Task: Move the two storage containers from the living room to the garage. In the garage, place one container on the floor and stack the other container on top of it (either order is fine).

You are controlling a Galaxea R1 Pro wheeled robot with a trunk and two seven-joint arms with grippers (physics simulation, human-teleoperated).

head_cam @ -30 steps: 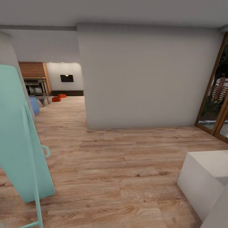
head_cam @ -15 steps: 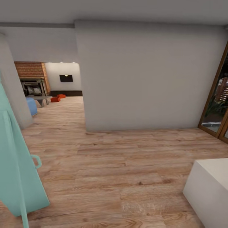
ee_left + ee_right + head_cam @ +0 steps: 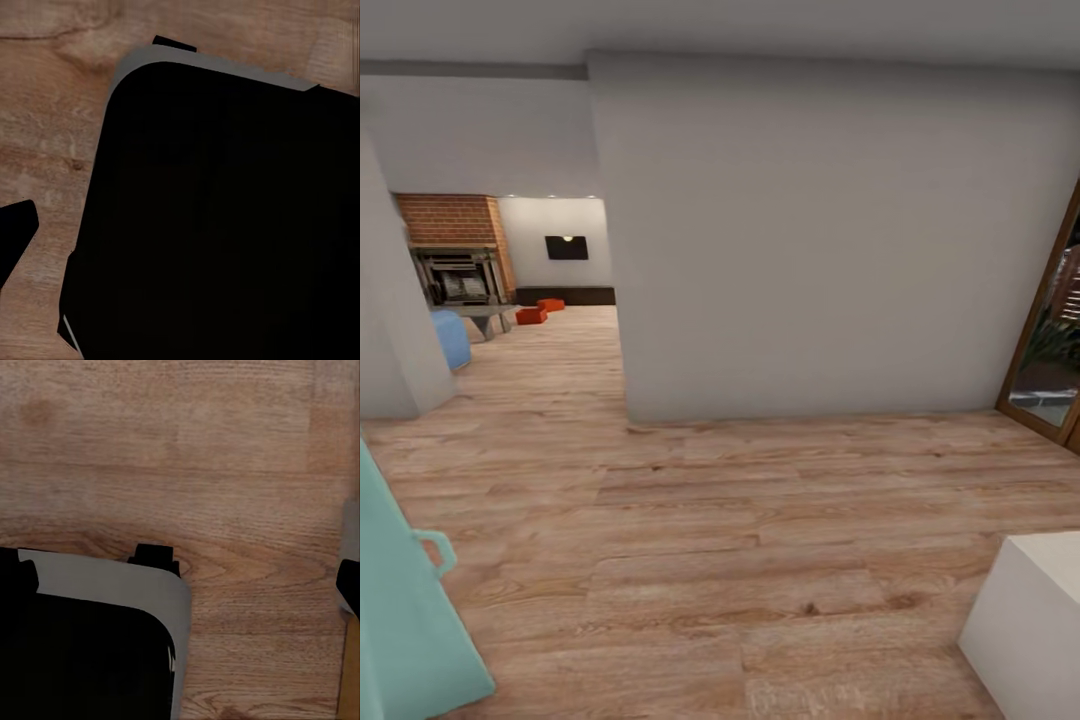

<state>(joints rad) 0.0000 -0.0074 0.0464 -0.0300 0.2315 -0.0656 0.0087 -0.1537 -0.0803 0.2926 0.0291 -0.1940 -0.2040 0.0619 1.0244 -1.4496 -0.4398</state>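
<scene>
Two storage containers [image 3: 540,311] far off, grey wall [image 3: 820,240] to the right

The two storage containers [image 3: 540,311] sit far off by the fireplace [image 3: 457,278] — too small to make out walls or rims. The blue sofa [image 3: 448,337] is half hidden behind a wall corner. A mint-green object [image 3: 400,610] and a white block [image 3: 1030,625] are cut off by the head view's edges — neither identifiable.
</scene>
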